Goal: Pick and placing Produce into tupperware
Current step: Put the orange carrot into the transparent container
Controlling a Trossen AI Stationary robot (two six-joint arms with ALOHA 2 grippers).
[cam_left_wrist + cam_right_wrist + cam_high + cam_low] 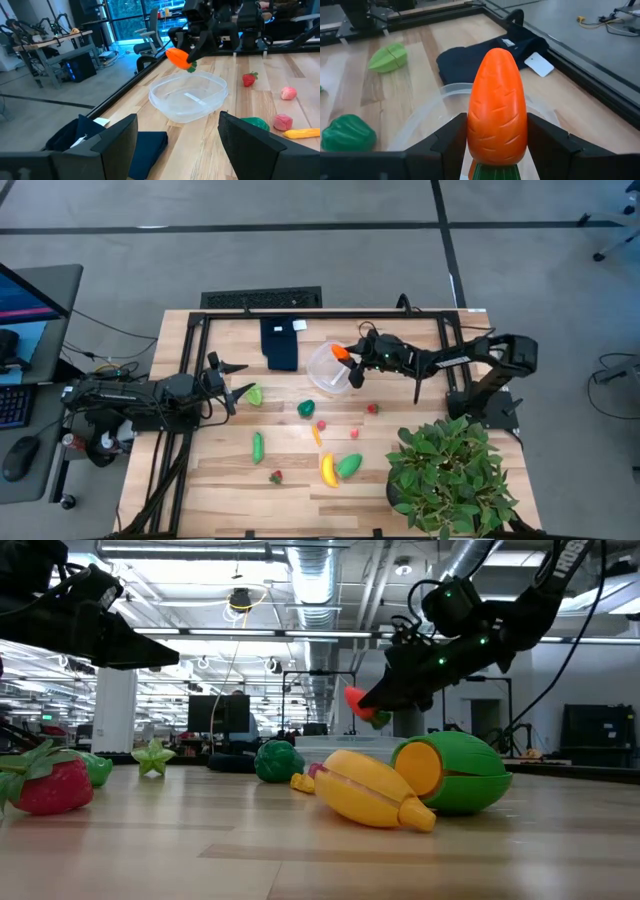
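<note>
Right arm: we see it reach from its base at the table's right edge leftward across the wood, wrist low and stretched toward the far middle of the table.
Right gripper (348, 356): it hangs just above the right rim of the tupperware (327, 367); in the low view it is tipped downward, well clear of the table top.
Right jaws: we find them closed on the orange carrot (497, 116), one dark finger on each side of it, the carrot's tip pointing away from the wrist and its green stub toward it.
Carrot's place: in the air over the container's rim, not yet inside; from the left wrist view it shows above the far edge of the clear bowl.
Left arm: we see it lying low along the table's left side, forearm pointing right.
Left gripper (232, 380): fingers spread wide apart with nothing between them, just beside a light green piece (255, 394).
Tupperware: it stands on the far middle of the table, touching or just beside the dark blue cloth (281, 344); we see nothing in it.
Other produce: a dark green piece (306, 409), a banana (327, 470), a green pod (257, 446) and small red strawberries (275, 476) lie scattered on the wood nearer the front.
Plant (447, 475): at the front right corner.
</note>
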